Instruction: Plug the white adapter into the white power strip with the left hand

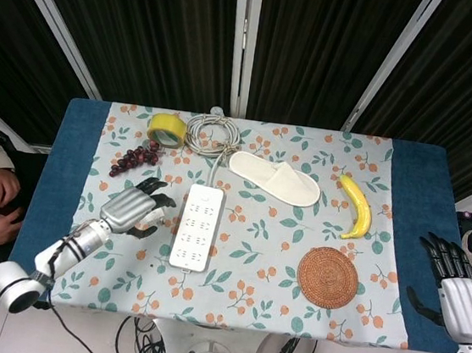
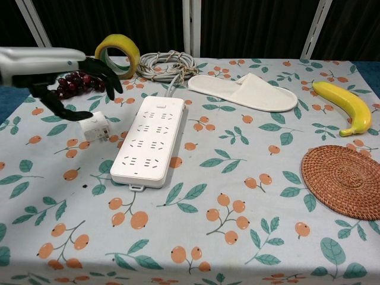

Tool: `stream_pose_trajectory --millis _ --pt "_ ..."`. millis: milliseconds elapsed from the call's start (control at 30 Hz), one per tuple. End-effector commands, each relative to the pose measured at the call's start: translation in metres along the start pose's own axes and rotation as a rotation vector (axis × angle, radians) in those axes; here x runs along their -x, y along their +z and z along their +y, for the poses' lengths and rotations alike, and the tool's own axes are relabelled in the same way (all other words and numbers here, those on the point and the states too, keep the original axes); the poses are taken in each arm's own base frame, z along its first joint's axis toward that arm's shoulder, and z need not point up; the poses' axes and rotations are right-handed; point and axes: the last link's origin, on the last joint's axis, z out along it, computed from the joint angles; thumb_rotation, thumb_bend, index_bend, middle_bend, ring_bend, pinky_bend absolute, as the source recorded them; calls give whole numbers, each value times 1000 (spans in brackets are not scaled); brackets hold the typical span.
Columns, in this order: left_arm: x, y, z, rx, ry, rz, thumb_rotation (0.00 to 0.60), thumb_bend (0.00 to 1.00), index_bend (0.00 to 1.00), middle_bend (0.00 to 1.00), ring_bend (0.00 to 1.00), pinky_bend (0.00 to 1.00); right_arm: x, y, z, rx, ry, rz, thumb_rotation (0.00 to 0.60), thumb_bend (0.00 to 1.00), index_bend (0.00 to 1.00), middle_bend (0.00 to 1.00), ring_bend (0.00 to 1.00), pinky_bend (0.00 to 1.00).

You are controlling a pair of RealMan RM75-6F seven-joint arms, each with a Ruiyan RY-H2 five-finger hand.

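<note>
Left hand: the left hand [image 2: 71,83] hangs over the white adapter [image 2: 94,126], fingers spread and curled downward, holding nothing; from the chest view the fingertips look just clear of it, though contact cannot be ruled out.
Right hand: the right hand [image 1: 461,296] waits off the table's right edge, fingers apart, empty.
Adapter, position: it sits flat on the floral cloth just left of the white power strip [image 2: 148,141], level with the strip's far half, near the grapes [image 2: 74,83]. In the head view the hand covers it only partly.
Adapter, facing: its broad face points up; the side turned toward the robot carries the prongs. It is nearly square, so no clear long axis, and it lies turned slightly askew to the strip.
Strip, axis: long axis runs away from the robot toward the coiled cable [image 2: 166,62], sockets facing up.
Risk, the grasp: the adapter is small and low, so closing fingers could skid it across the cloth or toward the grapes instead of lifting it.
Risk, the prongs: if picked up with the prongs sideways or upward, it will need turning before it meets a socket.
Risk, insertion: the strip lies loose, so an off-centre push could shove or tip it rather than seat the plug.
</note>
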Motion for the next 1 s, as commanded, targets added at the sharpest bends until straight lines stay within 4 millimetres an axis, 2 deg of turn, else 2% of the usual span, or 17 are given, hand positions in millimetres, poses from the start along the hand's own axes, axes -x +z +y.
stream_pose_trajectory --millis 33,233,433,667,1000 --pt "4 23 3 -9 -27 -26 600 339 200 267 34 0 1 0 2 6 2 -2 600 252 0 8 0 0" --pt "10 37 -6 -67 -30 -72 600 339 194 267 34 0 1 -1 5 15 8 4 600 251 0 7 0 0" --pt "15 34 -19 -138 -46 -99 600 337 181 307 34 0 2 -1 6 18 13 2 600 251 0 7 0 0" --pt "20 16 -35 -208 -58 -105 589 336 175 360 74 0 3 -1 5 16 17 0 600 251 0 7 0 0" --pt "28 -18 -47 -280 -97 -71 555 330 175 362 84 0 3 -1 1 5 12 0 600 251 0 7 0 0"
